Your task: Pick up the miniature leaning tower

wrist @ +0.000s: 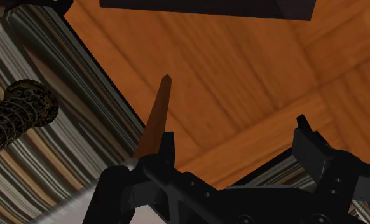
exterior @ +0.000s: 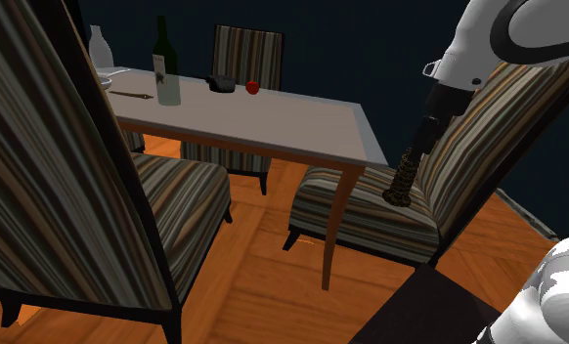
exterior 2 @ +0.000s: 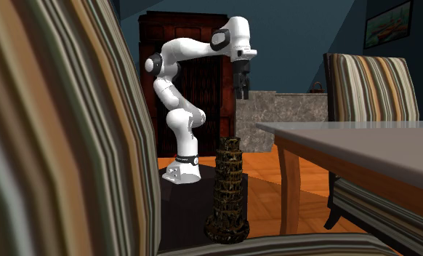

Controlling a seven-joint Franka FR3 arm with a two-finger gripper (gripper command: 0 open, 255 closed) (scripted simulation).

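Note:
The miniature leaning tower (exterior: pixel 402 180) is a dark, lattice-patterned column that stands upright on the striped seat of a chair (exterior: pixel 356 210), close to the chair's back. The second exterior view has the tower (exterior 2: pixel 228 193) in front, with the arm far behind it. My black gripper (exterior: pixel 422 142) hangs in the air well to the side of the tower and does not touch it. In the wrist view the gripper (wrist: pixel 236 137) is open with nothing between its fingers. The tower (wrist: pixel 15 118) lies off to the side, beyond one finger (wrist: pixel 166 149).
A grey-topped table (exterior: pixel 273 122) stands beside the chair, its wooden leg (wrist: pixel 155 121) close to the gripper. On it are a dark wine bottle (exterior: pixel 165 64), a red apple (exterior: pixel 253 87) and a clear vase (exterior: pixel 98 49). A tall striped chair back (exterior: pixel 48 166) fills the foreground.

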